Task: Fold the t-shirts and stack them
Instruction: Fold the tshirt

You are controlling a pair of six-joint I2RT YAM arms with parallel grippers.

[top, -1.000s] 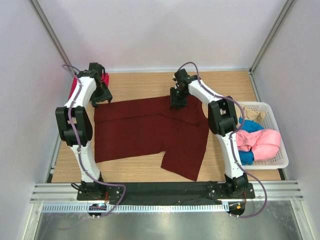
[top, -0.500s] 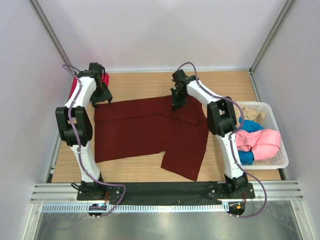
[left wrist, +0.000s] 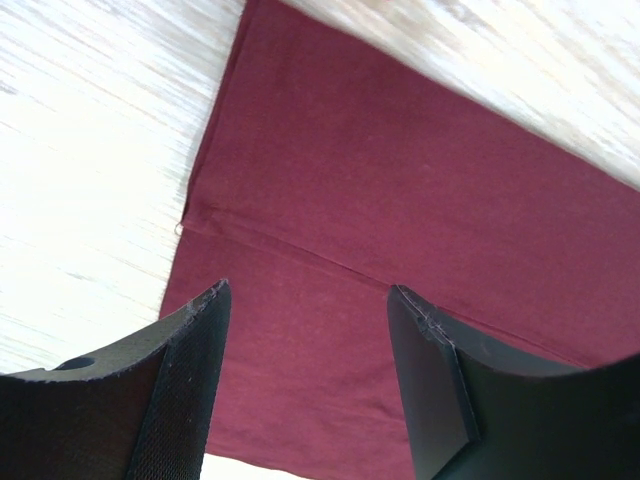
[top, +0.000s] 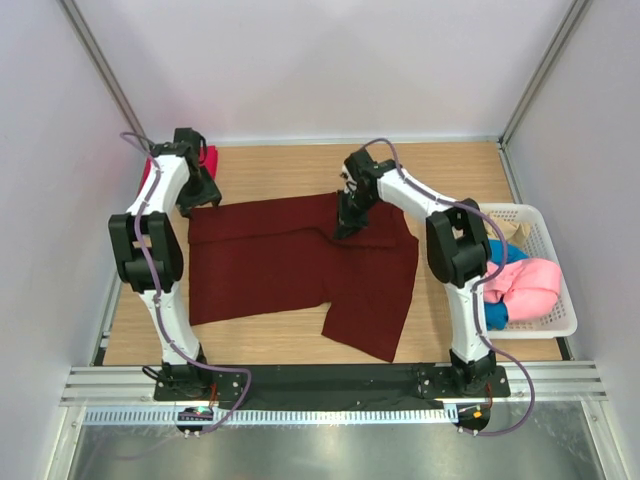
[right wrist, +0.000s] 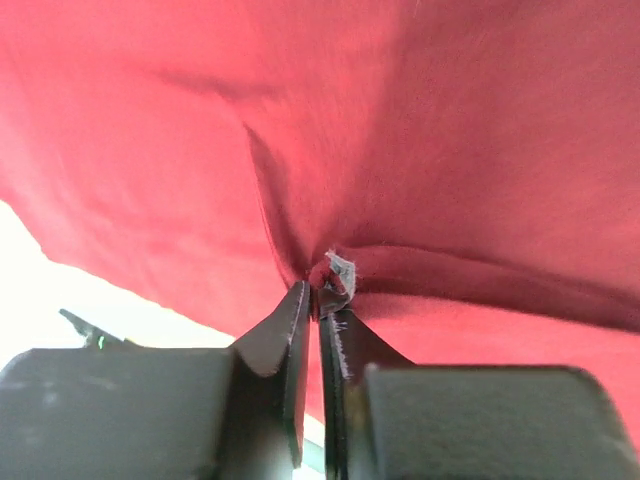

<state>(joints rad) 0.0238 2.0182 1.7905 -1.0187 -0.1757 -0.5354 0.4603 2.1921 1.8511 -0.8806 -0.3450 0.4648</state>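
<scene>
A dark maroon t-shirt (top: 280, 265) lies spread flat across the table. My right gripper (top: 345, 225) is shut on the inner edge of the shirt's folded-over layer, and the cloth (right wrist: 450, 120) puckers up into a peak at its fingertips (right wrist: 320, 285) beside a small white label (right wrist: 341, 270). My left gripper (top: 200, 195) hovers open above the shirt's far-left corner, with cloth (left wrist: 400, 180) below the gap between its fingers (left wrist: 308, 290) and nothing held. A bright crimson t-shirt (top: 208, 157) shows behind the left arm at the far left.
A white slatted basket (top: 548, 222) stands at the right edge, holding a pink shirt (top: 525, 280), a blue one (top: 500, 252) and a beige one (top: 510, 230). Bare wooden table (top: 450, 170) lies beyond the maroon shirt. Walls close in left, right and behind.
My right gripper has closed on the inner edge of the shirt's folded-over layer and drawn it slightly toward the near left, bunching the cloth. My left gripper stays open and has barely moved.
</scene>
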